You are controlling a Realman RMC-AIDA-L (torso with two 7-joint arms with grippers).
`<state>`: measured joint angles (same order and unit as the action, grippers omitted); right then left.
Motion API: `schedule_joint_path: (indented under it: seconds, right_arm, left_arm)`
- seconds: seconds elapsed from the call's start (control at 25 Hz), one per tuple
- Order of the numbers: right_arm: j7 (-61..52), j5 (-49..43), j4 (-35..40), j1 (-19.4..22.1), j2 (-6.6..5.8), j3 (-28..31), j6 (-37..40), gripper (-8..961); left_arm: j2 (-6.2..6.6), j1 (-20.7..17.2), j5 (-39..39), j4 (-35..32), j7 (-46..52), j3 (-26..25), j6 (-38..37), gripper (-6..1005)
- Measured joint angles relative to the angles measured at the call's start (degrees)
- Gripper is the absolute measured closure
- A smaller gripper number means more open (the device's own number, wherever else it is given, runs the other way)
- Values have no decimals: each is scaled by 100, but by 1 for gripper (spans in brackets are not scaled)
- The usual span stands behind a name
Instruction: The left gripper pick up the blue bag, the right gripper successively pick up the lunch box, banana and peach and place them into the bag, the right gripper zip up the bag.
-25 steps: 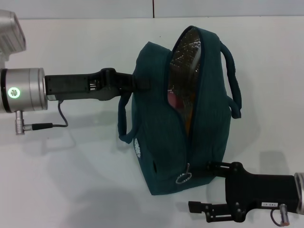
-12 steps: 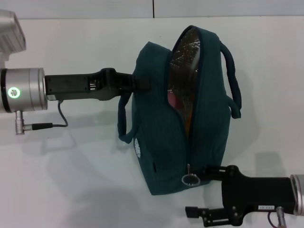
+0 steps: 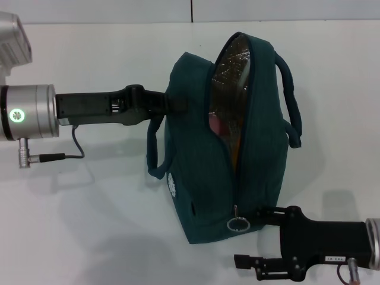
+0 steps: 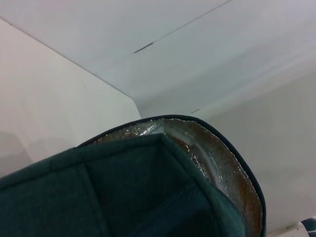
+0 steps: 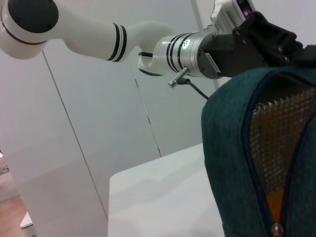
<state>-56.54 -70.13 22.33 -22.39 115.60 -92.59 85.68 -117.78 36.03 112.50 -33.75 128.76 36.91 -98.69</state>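
The blue bag lies with its mouth partly open, showing foil lining. My left gripper is shut on the bag's upper side edge and holds it. Inside the opening I see a pink patch of the peach and an orange strip of the banana. The lunch box is hidden. The ring zip pull hangs at the bag's near end. My right gripper is open, its upper finger just right of the ring. The bag also shows in the left wrist view and the right wrist view.
The white table spreads around the bag. One loop handle sticks out on the right, the other hangs on the left. A cable trails from my left wrist.
My right gripper moved left toward the ring zip pull, then eased back slightly right. The ring has shifted a little to the right. The left arm and bag have not moved.
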Motion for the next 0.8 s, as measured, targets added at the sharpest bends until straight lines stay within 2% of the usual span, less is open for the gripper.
schedule_joint_path:
  seconds: [0.08,0.32,0.76,0.8]
  right_arm:
    - [0,0,-1,-1,-1,-3,-36,177]
    - [-2,14,-1,-16,13,-2,-106,403]
    - [-38,61,-1,-20,16,5,-145,617]
    - [-38,61,-1,-20,15,5,-163,713]
  left_arm:
    - [3,6,0,0,0,0,2,868]
    - [11,26,0,0,0,0,8,867]
    - [19,26,0,0,-5,0,9,866]
    - [19,27,0,0,-6,0,9,866]
